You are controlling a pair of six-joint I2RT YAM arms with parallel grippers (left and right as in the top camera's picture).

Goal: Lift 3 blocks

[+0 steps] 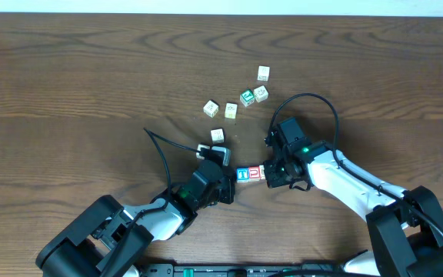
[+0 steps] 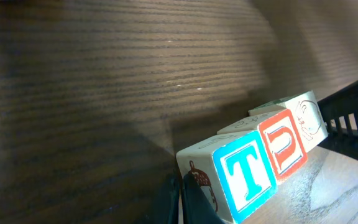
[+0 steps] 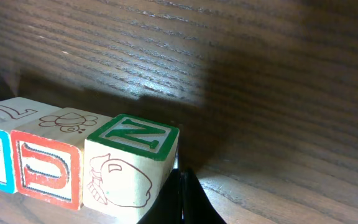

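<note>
Black fingertips of the left gripper (image 2: 180, 202) are clenched together with nothing between them. They butt against the left end face of the blue block (image 2: 247, 177). The right gripper (image 3: 178, 196) is clenched in the same way, and its tips press on the right end of the row, at the cream block (image 3: 120, 177). Neither gripper grasps a block between its jaws. The row is clamped end to end between the two closed grippers.

Row order from left to right is blue block, red block (image 2: 283, 146), cream block, with adjoining faces touching. The overhead view places the row at the near centre of the table (image 1: 68, 69), between the two wrists.

Progress, as a judgement:
1. Gathering and aligning the three blocks: done.
2. Clamping from both ends: done.
3. Lifting: not begun. In both wrist views the shadow adjoins the row, which suggests the blocks are on the surface.

On the far side, the green-faced cube (image 1: 247, 97) and the pale loose cubes (image 1: 211, 108) lie scattered, well apart from the row.
</note>
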